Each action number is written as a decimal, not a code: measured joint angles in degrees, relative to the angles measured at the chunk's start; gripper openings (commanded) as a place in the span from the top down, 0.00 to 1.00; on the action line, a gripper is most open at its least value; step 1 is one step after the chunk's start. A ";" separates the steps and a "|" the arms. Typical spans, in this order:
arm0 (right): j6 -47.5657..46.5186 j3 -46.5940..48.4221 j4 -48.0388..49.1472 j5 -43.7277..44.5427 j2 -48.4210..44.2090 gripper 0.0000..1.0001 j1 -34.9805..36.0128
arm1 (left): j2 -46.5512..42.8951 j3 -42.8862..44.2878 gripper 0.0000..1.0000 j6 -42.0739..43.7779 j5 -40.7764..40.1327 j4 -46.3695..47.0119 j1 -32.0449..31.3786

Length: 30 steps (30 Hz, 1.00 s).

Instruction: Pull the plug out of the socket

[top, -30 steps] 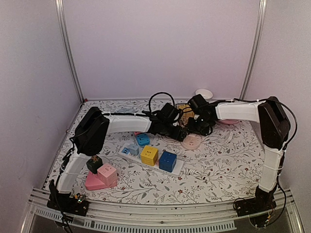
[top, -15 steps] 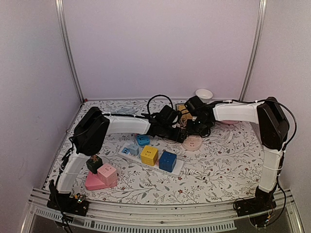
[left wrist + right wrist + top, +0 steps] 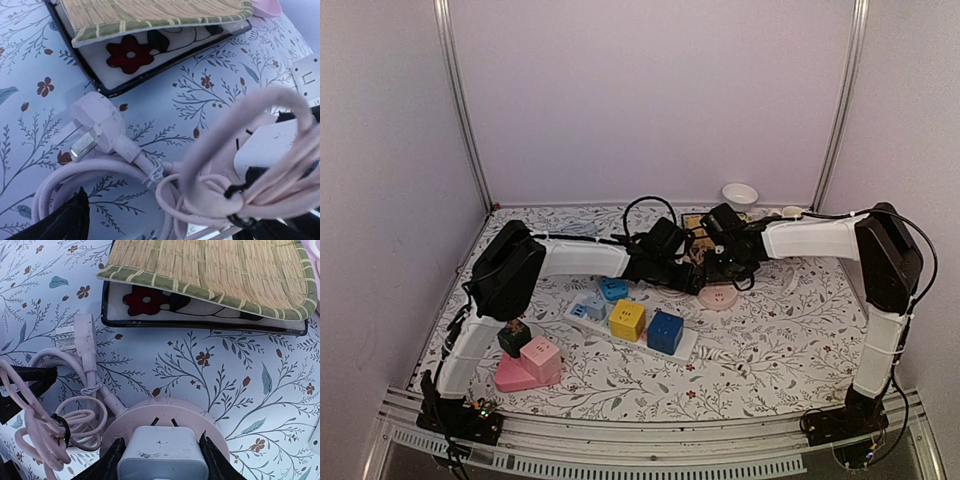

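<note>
On the floral table [image 3: 240, 375], the plug [image 3: 163, 455] is being gripped by right fingers [image 3: 107, 467]; left fingers [image 3: 60, 222] are being held wide open; mat-lined tray [image 3: 200, 324] beyond.

The plug [image 3: 162, 452] sits on top of the socket [image 3: 165, 410], which lies on the table [image 3: 250, 390] in front of the tray [image 3: 165, 310] with the mat [image 3: 215, 270] on it, while the bundled cord [image 3: 37, 422] lies left of the socket and its pronged head [image 3: 86, 337] rests flat on the table between the bundle and the tray
</note>
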 measured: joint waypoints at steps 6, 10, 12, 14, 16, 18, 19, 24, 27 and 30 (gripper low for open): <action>-3.91 -5.27 3.98 0.04 -3.21 0.90 0.24 | 0.02 0.13 0.03 0.17 0.96 -0.15 -0.76; -4.35 -6.69 4.94 -0.02 -4.07 0.90 0.13 | 0.24 0.46 0.03 0.44 1.60 -0.22 -0.85; -3.13 -7.87 5.73 -1.92 -4.81 0.90 -1.16 | 0.33 0.61 0.03 0.48 1.86 -0.26 -0.85; -0.87 -9.86 7.06 -5.62 -5.95 0.91 -3.34 | 0.44 0.70 0.03 0.59 2.25 -0.24 -0.94; 1.42 -11.80 8.81 -9.92 -7.08 0.91 -5.88 | 0.70 0.87 0.03 0.57 2.25 0.26 -0.98; 3.23 -12.66 9.42 -13.27 -7.96 0.91 -7.41 | 0.83 1.31 0.03 0.61 2.08 1.14 -1.11; 3.85 -12.68 9.49 -14.14 -8.02 0.91 -7.69 | 0.85 1.44 0.03 0.61 1.97 1.29 -1.11; 4.04 -10.80 6.69 -11.67 -7.54 0.92 -5.68 | 1.03 1.51 0.03 0.83 2.05 1.09 -1.11; 2.21 -5.92 1.68 -5.60 -4.81 0.92 -2.29 | 1.05 1.53 0.03 1.07 2.03 0.07 -1.16; 0.76 -1.79 -2.40 -0.68 -2.43 0.92 -0.24 | 1.05 1.70 0.03 1.07 2.16 -0.79 -0.94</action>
